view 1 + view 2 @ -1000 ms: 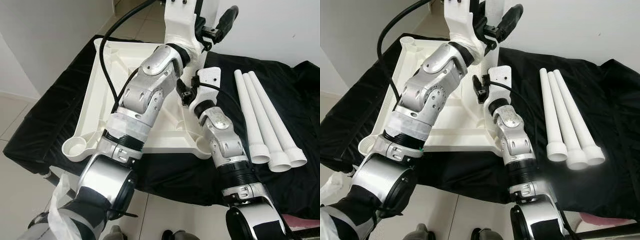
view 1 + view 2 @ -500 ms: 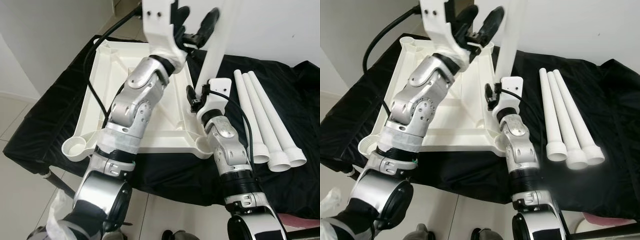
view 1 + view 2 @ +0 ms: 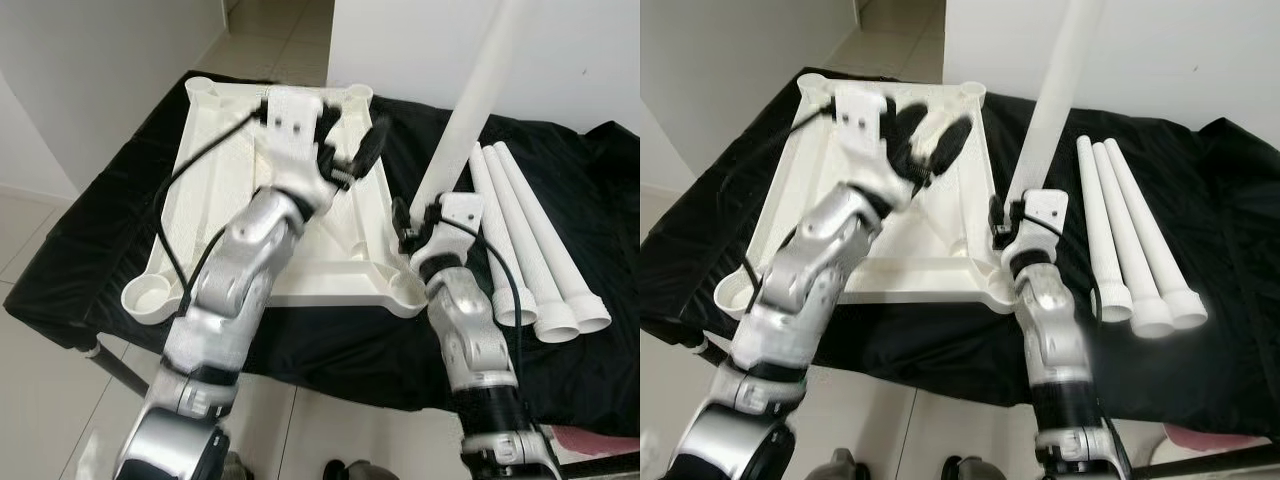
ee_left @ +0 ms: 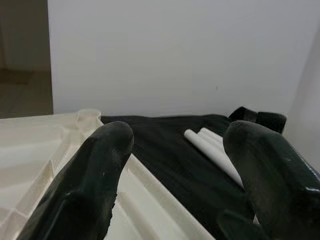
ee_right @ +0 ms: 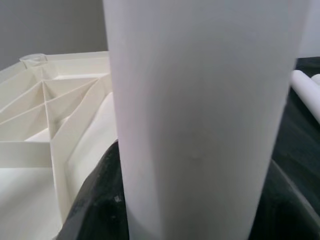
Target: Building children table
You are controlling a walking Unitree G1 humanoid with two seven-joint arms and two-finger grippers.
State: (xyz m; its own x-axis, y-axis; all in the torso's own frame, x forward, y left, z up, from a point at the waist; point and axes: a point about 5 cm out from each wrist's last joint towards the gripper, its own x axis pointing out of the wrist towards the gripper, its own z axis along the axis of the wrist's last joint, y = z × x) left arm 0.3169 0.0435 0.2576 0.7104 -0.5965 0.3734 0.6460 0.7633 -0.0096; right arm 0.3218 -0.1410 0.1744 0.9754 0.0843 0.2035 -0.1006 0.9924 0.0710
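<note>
A white tabletop (image 3: 215, 190) lies upside down on a black cloth, with a round socket at each corner. My right gripper (image 3: 428, 207) is shut on a white table leg (image 3: 478, 95) and holds it upright, leaning slightly right, just behind the near right socket (image 3: 408, 290). The leg's lower end is hidden behind my wrist. In the right wrist view the leg (image 5: 200, 115) sits between the black fingers (image 5: 95, 200). My left gripper (image 3: 352, 140) hovers open over the tabletop's far right part, holding nothing. Three more legs (image 3: 530, 240) lie side by side on the right.
The black cloth (image 3: 90, 230) covers a low table whose front edge is close to me. A white wall (image 3: 590, 50) stands right behind it. Tiled floor (image 3: 40, 400) lies at the left and front. A pink object (image 3: 600, 435) is at the bottom right.
My left arm has come down from beside the leg's top and now hangs over the tabletop. The right gripper has carried the leg slightly right, toward the near right socket.
</note>
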